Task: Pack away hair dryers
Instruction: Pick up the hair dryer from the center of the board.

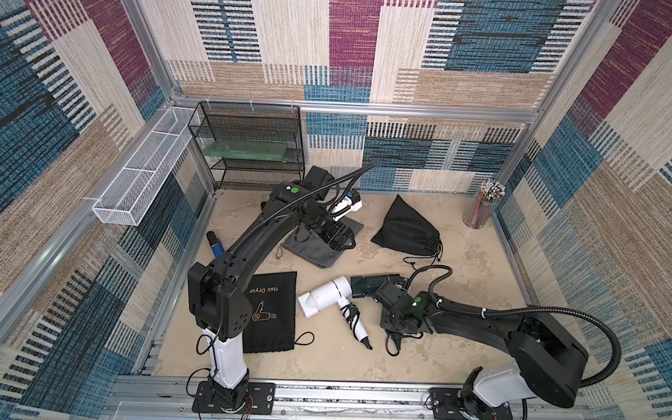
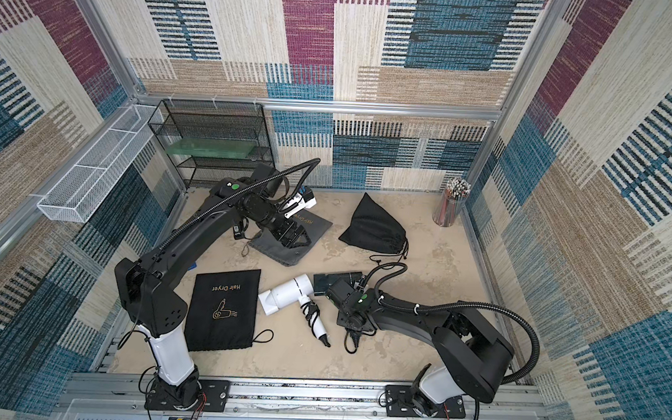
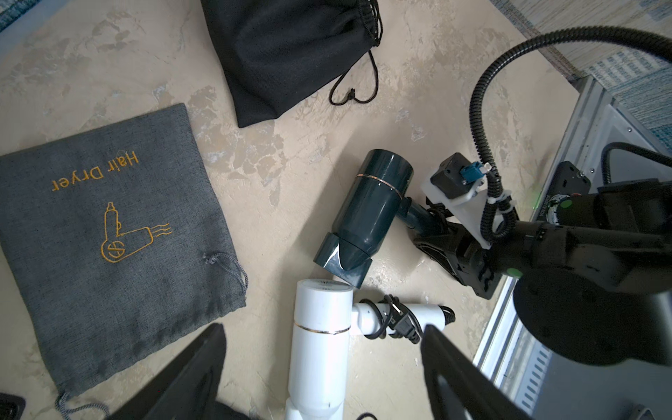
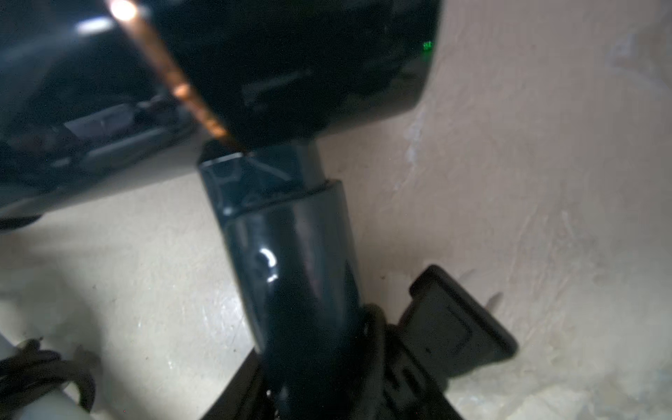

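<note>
A dark teal hair dryer lies on the beige table with its handle between the jaws of my right gripper, which is closing on it beside the bundled cord's plug. In both top views this dryer sits at mid table under the right gripper. A white hair dryer with its black cord wrapped round the handle lies just beside it, rear end nearly touching it. My left gripper is open and empty, hovering over a grey pouch further back.
A flat black pouch printed "Hair Dryer" lies near the front left. A bulging black drawstring pouch sits at the back. A black mesh shelf, a white wire basket and a cup of pencils line the walls. A blue and black stick gadget lies at the left.
</note>
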